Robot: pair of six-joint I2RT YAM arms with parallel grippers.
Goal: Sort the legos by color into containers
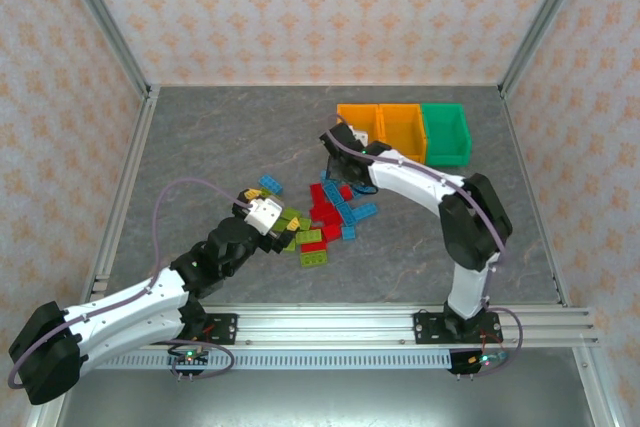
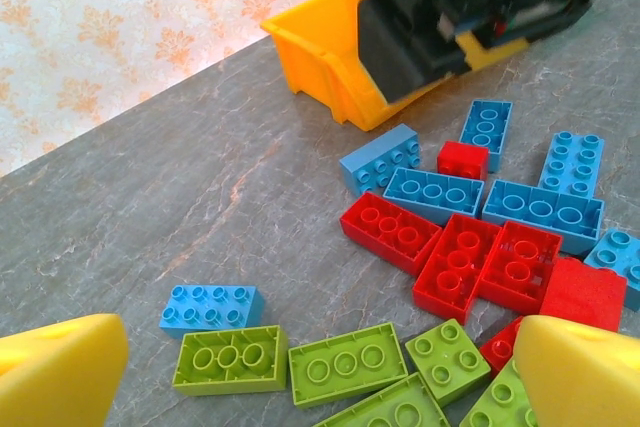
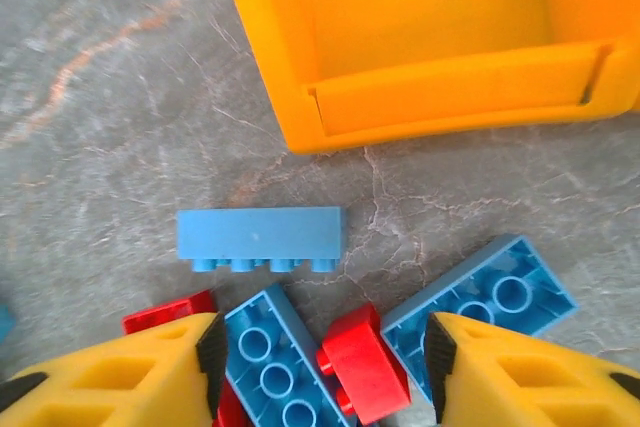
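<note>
Overhead top view, close wrist views, shared legos (image 1: 325,217)

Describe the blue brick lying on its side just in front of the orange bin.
A long blue brick of smooth plastic, tipped on its side: a plain face up, a row of four studs along its near edge. It lies on the grey marbled table, just short of the orange bin, apart from it.
</note>
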